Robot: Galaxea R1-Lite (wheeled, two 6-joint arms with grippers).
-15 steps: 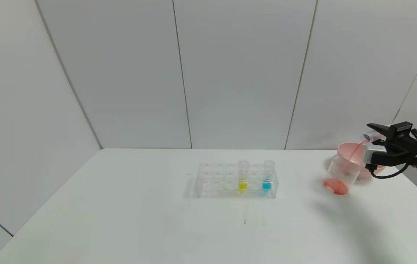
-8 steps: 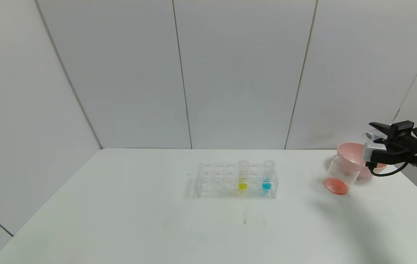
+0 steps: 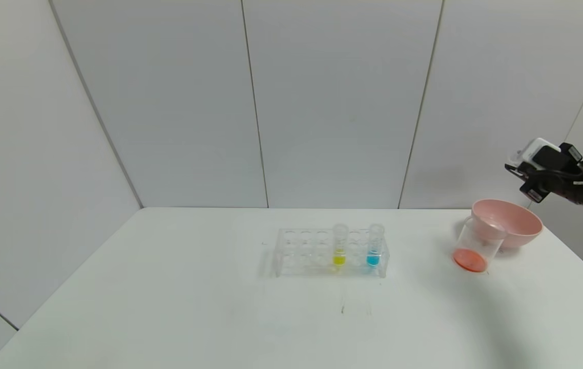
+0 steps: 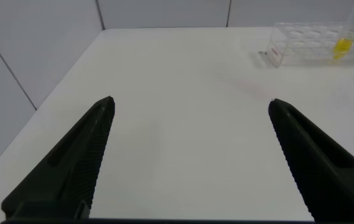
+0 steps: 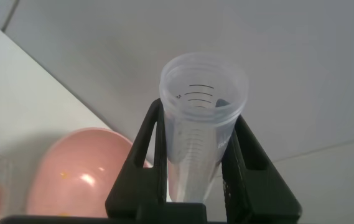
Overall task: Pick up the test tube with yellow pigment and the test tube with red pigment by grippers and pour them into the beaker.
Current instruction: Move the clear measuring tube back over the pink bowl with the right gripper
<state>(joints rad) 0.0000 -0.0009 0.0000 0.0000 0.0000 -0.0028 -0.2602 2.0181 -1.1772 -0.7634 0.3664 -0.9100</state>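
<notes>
My right gripper (image 3: 519, 166) is raised above the pink bowl at the far right and is shut on the red-pigment test tube (image 3: 515, 155). In the right wrist view this tube (image 5: 201, 130) looks clear and empty, and sits between the black fingers (image 5: 145, 143). The beaker (image 3: 477, 245) stands in front of the bowl with orange-red liquid in its bottom. The yellow-pigment test tube (image 3: 339, 245) stands upright in the clear rack (image 3: 302, 251); it also shows in the left wrist view (image 4: 344, 34). My left gripper (image 4: 190, 101) is open and empty over bare table, far from the rack.
A pink bowl (image 3: 519, 225) sits behind the beaker near the table's right edge; it also shows in the right wrist view (image 5: 77, 168). A blue-liquid tube (image 3: 374, 246) stands in the rack to the right of the yellow one. White wall panels close the back.
The right gripper stopped pouring red liquid into the beaker, then lifted up and back to the right with the emptied tube, tilting its mouth upward. The rack and beaker stayed put.
</notes>
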